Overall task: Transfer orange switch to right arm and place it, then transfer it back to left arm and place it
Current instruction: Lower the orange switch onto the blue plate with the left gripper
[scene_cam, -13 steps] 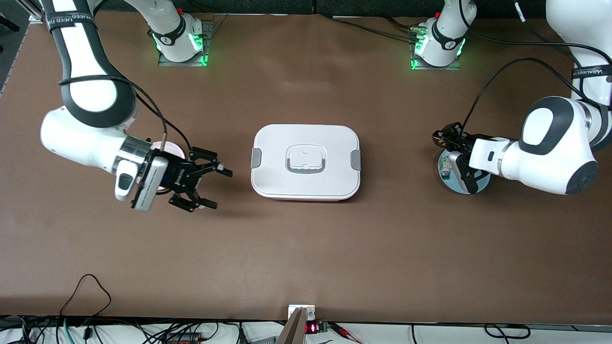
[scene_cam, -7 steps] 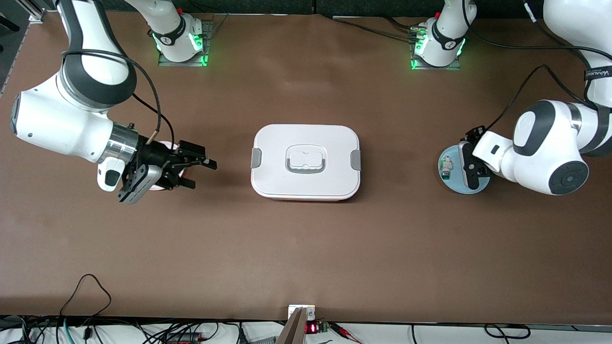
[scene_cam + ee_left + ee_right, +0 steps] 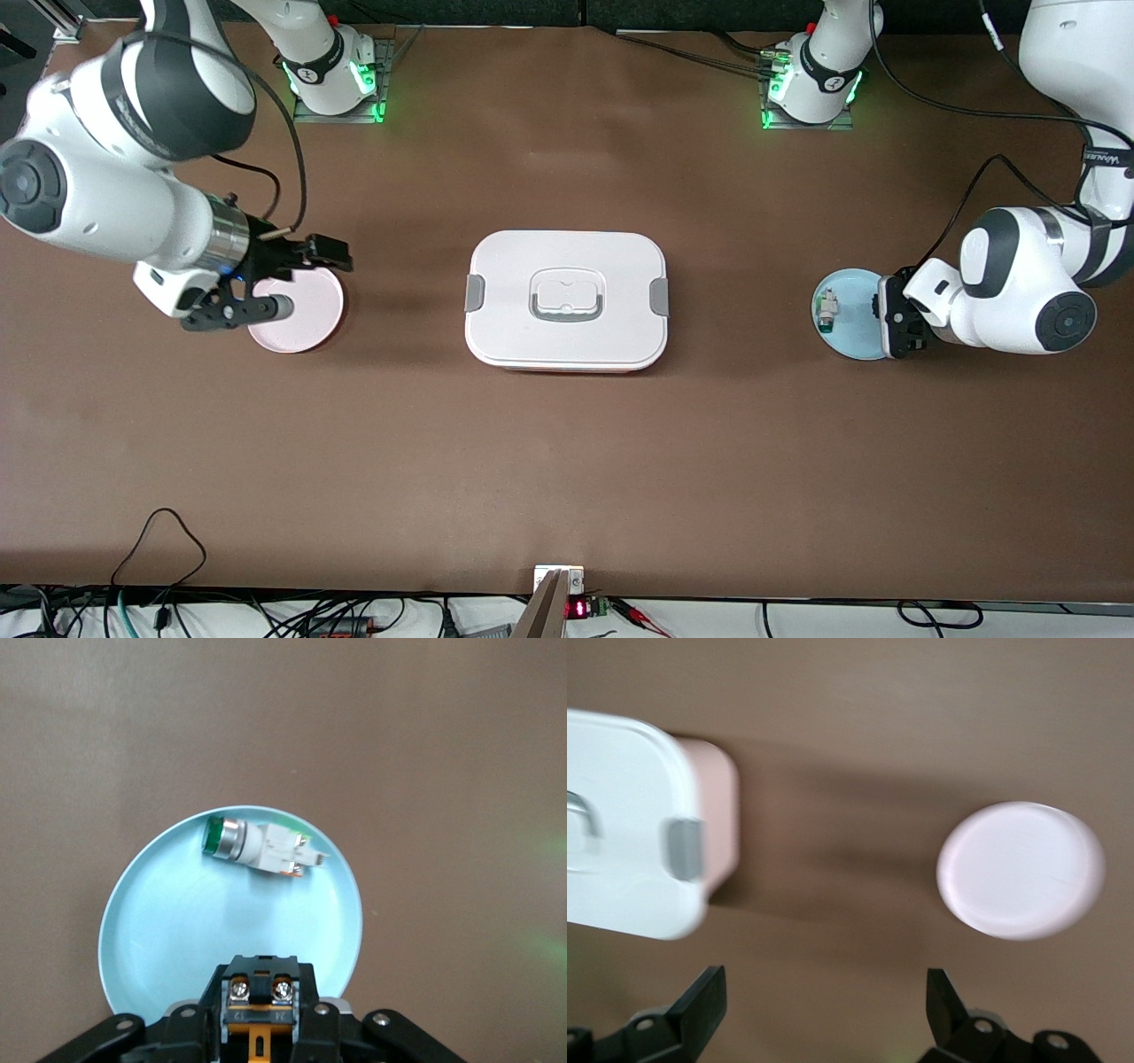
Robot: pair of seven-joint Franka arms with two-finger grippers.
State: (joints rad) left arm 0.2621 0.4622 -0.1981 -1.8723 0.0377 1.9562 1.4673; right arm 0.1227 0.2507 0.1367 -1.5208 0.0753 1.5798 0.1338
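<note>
Biggest change from a second ago: both big white arms have pulled back toward their own ends of the brown table.

- **Right arm:** its right gripper was reaching toward the large white rounded-rectangular box. Now it's back over the round pink plate, with the elbow swung up toward the table corner by its base. The wrist points nearly straight down. The fingers are spread wide with nothing between them.
- **Left arm:** it has tucked in toward the short edge at its end. The forearm is folded low, and the left gripper hangs over the rim of the round light-blue plate, on the side toward that edge. That leaves more of the plate uncovered than before.
- **Orange switch:** the left gripper is clamped on the tiny black switch with orange markings. In the left wrist view the switch sits right between the fingers with two screw heads showing, up in the air over the blue plate's rim.
- **Not moved:** the box is in the same spot mid-table, between the two plates and well apart from both. The small white-and-green component lies on its side on the blue plate.
</note>
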